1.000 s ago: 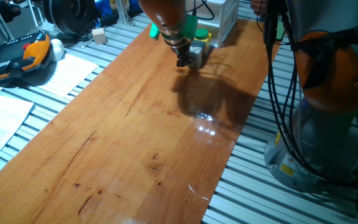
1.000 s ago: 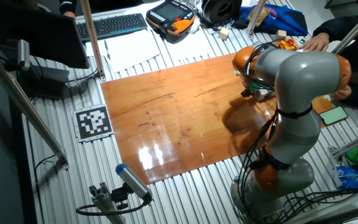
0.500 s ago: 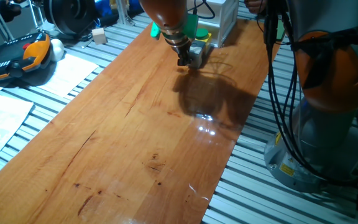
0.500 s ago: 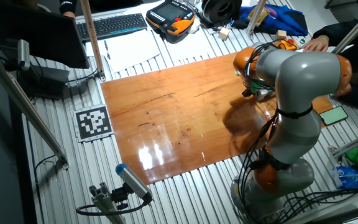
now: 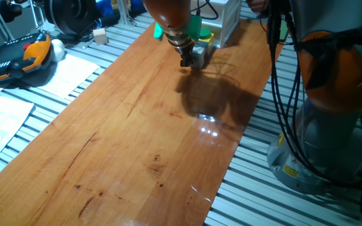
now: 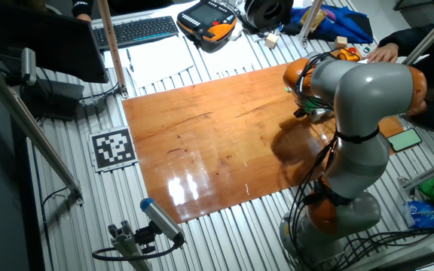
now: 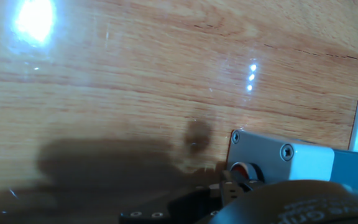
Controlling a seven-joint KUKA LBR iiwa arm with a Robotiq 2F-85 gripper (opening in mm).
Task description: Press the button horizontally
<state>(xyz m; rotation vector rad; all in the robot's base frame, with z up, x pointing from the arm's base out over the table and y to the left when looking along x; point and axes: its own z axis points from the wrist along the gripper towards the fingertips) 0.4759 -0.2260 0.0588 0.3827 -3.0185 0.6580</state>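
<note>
A small grey button box (image 5: 200, 55) stands on the wooden table (image 5: 137, 138) at its far end. In the hand view the box (image 7: 303, 158) shows two screws and a round red button (image 7: 243, 170) on its side face. My gripper (image 5: 186, 61) is low over the table, right beside the box on its left. In the hand view its dark fingertips (image 7: 226, 185) come together in one tip that sits against the button. In the other fixed view the gripper (image 6: 302, 111) is mostly hidden behind the arm.
A white box (image 5: 226, 17), a green object (image 5: 193, 26) and a yellow piece (image 5: 205, 37) stand just behind the button box. A teach pendant (image 5: 19, 58) and papers (image 5: 68, 72) lie left of the table. The robot base (image 5: 332, 113) stands at the right.
My gripper has crept a little further towards the button box, staying low. Nothing else has moved but a person's hand at the far end.
</note>
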